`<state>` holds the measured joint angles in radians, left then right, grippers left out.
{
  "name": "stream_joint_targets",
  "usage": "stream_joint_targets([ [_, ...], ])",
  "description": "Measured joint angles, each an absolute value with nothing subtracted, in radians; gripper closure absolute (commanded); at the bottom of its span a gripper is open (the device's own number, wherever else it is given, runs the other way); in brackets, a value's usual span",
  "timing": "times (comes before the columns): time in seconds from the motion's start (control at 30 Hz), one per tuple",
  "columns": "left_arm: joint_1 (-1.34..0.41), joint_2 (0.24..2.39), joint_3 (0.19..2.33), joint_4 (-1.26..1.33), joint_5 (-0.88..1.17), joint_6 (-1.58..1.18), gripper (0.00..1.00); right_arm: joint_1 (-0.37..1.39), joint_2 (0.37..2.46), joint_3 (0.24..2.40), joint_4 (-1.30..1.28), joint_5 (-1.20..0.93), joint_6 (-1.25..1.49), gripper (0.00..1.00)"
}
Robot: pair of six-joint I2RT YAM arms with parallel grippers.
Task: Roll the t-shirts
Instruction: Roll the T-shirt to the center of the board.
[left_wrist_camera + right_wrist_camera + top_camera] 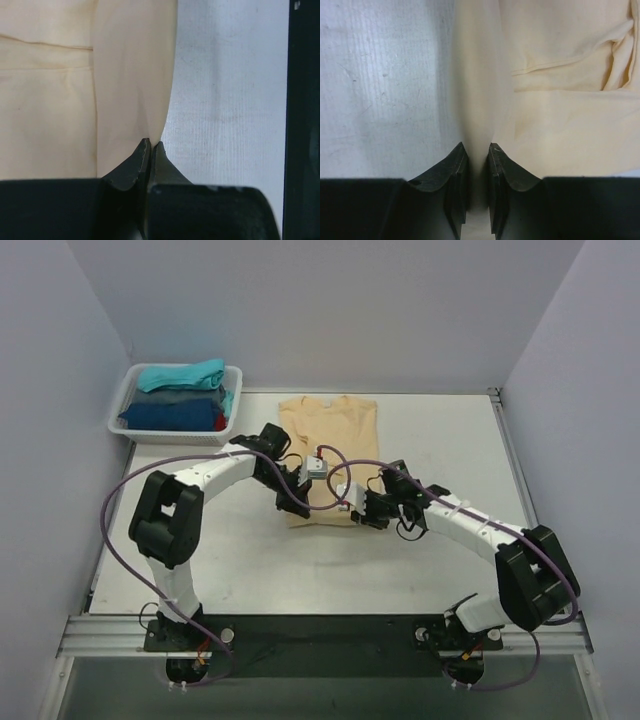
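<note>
A light tan t-shirt (328, 435) lies folded lengthwise on the white table, collar end far, hem end near. My left gripper (291, 502) is shut on the near left edge of the tan shirt (125, 85), pinching a lifted fold. My right gripper (366, 512) is closing on the near right edge of the same shirt (555, 115), with cloth standing up between its jaws. Teal (182, 376), dark blue (172, 417) and red (219, 422) t-shirts sit stacked in the basket.
A white mesh basket (127, 390) stands at the table's far left corner. Bare white table (430, 435) lies right of the tan shirt. Purple cables loop from both arms above the near part of the table. A black board runs along the near edge.
</note>
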<state>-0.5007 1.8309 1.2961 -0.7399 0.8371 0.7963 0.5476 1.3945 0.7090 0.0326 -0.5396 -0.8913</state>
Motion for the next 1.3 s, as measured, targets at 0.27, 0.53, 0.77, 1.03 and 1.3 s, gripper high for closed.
stream_joint_targets([
  [0.27, -0.448, 2.046, 1.563, -1.054, 0.936, 0.922, 1.0, 0.456, 1.584, 0.985, -0.355, -0.722, -0.917, 0.83],
  [0.53, -0.421, 2.214, 1.755, -1.258, 1.003, 0.959, 1.0, 0.363, 1.892, 1.298, -0.713, -0.882, -1.002, 0.83],
  [0.77, -0.408, 2.362, 1.915, -1.307, 1.016, 0.914, 1.0, 0.309, 2.108, 1.52, -0.964, -0.954, -1.043, 0.83],
  [1.03, -0.392, 2.51, 2.114, -1.327, 0.992, 0.921, 1.0, 0.296, 2.313, 1.769, -1.153, -0.962, -1.004, 0.83],
  [1.3, -0.382, 2.526, 2.074, -1.319, 0.977, 0.945, 1.0, 0.311, 2.487, 1.996, -1.27, -0.908, -0.913, 0.82],
])
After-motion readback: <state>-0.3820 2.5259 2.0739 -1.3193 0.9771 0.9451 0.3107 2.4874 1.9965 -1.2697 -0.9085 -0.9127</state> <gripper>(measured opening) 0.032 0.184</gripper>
